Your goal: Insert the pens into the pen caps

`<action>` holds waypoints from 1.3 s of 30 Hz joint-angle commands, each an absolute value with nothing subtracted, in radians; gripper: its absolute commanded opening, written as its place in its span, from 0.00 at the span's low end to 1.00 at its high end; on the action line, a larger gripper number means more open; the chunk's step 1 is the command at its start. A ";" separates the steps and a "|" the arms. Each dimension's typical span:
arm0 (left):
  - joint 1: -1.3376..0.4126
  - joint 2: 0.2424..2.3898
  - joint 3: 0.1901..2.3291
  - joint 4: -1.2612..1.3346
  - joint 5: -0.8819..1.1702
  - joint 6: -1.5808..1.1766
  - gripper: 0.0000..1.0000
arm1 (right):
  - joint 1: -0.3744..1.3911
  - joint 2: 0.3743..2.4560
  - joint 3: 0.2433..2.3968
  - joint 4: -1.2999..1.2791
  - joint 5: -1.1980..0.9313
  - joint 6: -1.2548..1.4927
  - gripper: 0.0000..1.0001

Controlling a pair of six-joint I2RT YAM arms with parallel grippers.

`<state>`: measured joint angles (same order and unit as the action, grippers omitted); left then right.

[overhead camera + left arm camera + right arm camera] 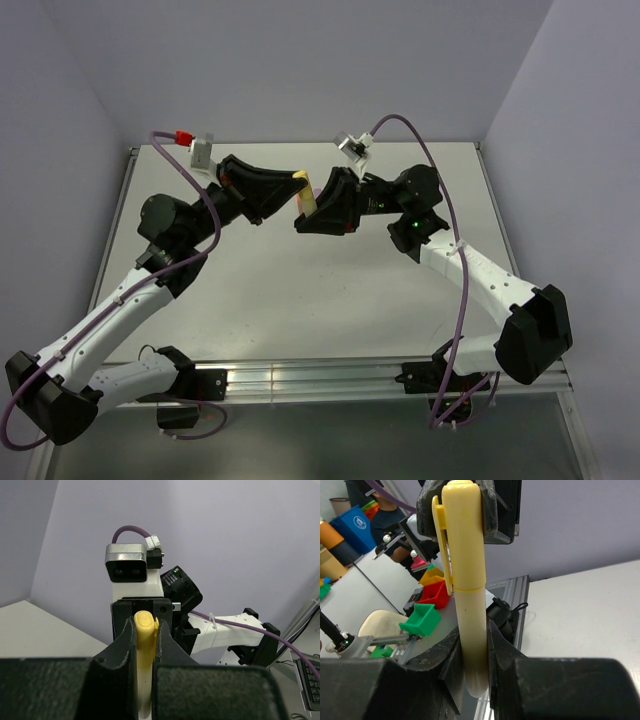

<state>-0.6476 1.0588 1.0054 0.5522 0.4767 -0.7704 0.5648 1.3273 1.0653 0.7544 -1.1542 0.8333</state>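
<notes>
Right hand (474, 647) pinches one pen (471, 617), left hand (145, 628) one cap (464, 535).

The pen (472, 630) is smooth, pale-yellow plastic with a soft sheen, slightly translucent along its body. Its cap (462, 535) is brighter yellow plastic, glossier, with a moulded clip. The left tool (145, 630) and the right tool (475, 650) have matt black plastic fingers with a faintly grainy face. The surface (300, 290) is pale, smooth and matt. The rail (300, 378) looks like brushed aluminium. The arm shells (480, 275) are smooth white plastic, and the purple cable (131, 528) has a slightly glossy sheath. The camera housing (126, 560) is satin silver metal.
</notes>
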 commanded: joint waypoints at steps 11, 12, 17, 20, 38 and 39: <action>-0.733 1.114 0.887 0.261 0.819 -0.684 0.00 | 0.555 1.296 1.258 0.706 -0.902 0.833 0.00; -0.733 1.115 0.881 0.265 0.821 -0.687 0.00 | 0.554 1.295 1.262 0.700 -0.900 0.828 0.00; -0.735 1.123 0.839 0.307 0.827 -0.703 0.00 | 0.555 1.295 1.295 0.684 -0.900 0.818 0.00; -0.739 1.132 0.812 0.362 0.841 -0.735 0.00 | 0.554 1.293 1.304 0.693 -0.900 0.818 0.00; -0.793 1.180 0.747 0.452 0.825 -0.790 0.00 | 0.555 1.305 1.379 0.641 -0.896 0.776 0.00; -0.795 1.183 0.746 0.454 0.822 -0.792 0.00 | 0.554 1.305 1.382 0.640 -0.894 0.773 0.00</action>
<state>-0.6830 1.0714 0.8761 0.8486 0.4141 -0.8024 0.5636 1.3277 1.2098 0.4774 -1.2388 0.7158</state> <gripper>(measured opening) 0.110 0.264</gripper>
